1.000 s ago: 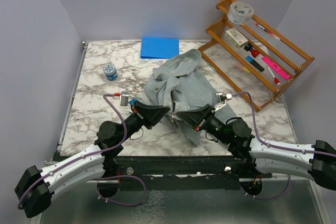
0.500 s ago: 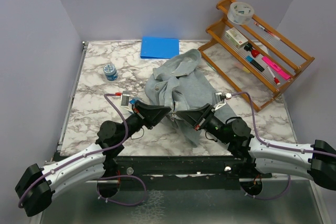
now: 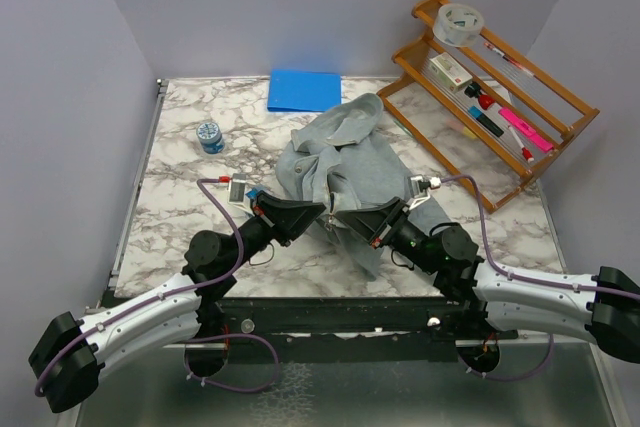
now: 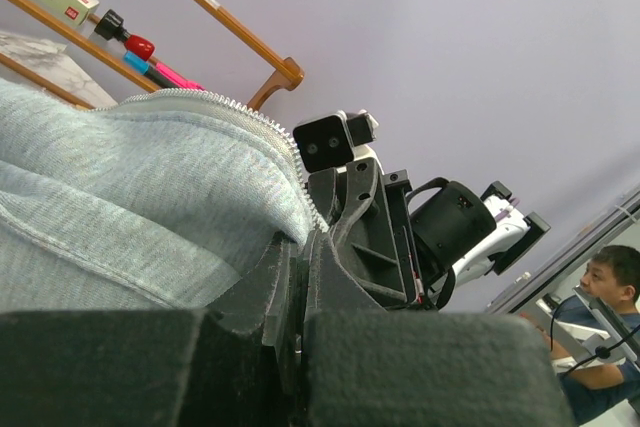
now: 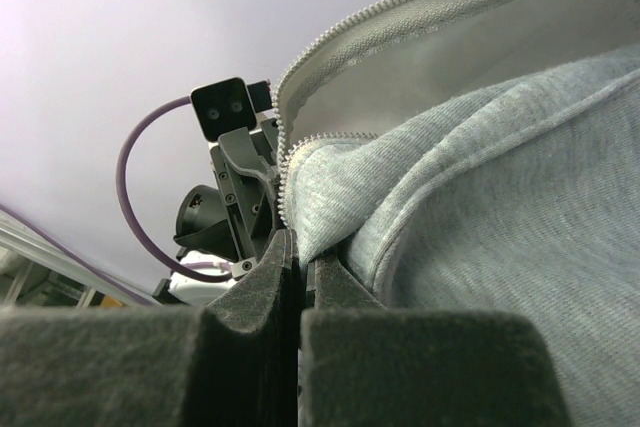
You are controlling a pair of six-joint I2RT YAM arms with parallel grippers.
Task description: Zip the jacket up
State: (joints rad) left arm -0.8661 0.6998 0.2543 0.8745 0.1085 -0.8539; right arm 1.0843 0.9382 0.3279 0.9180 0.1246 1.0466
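Observation:
The grey-green jacket (image 3: 340, 162) lies crumpled in the middle of the marble table, hood toward the back. My left gripper (image 3: 322, 210) and right gripper (image 3: 337, 217) meet tip to tip at its near hem. The left gripper (image 4: 300, 252) is shut on the jacket's zipper edge (image 4: 240, 112), white teeth running along the fold. The right gripper (image 5: 303, 247) is shut on the other front edge of the jacket (image 5: 480, 207), its zipper teeth (image 5: 283, 177) just above the jaws. The zipper is open above both grips.
A blue folder (image 3: 304, 90) lies at the back. A small blue-capped jar (image 3: 209, 136) stands at the left. A wooden rack (image 3: 490, 77) with markers, a box and a tape roll stands at the right.
The right gripper has not moved; the two tips still nearly touch. The jacket has barely moved.

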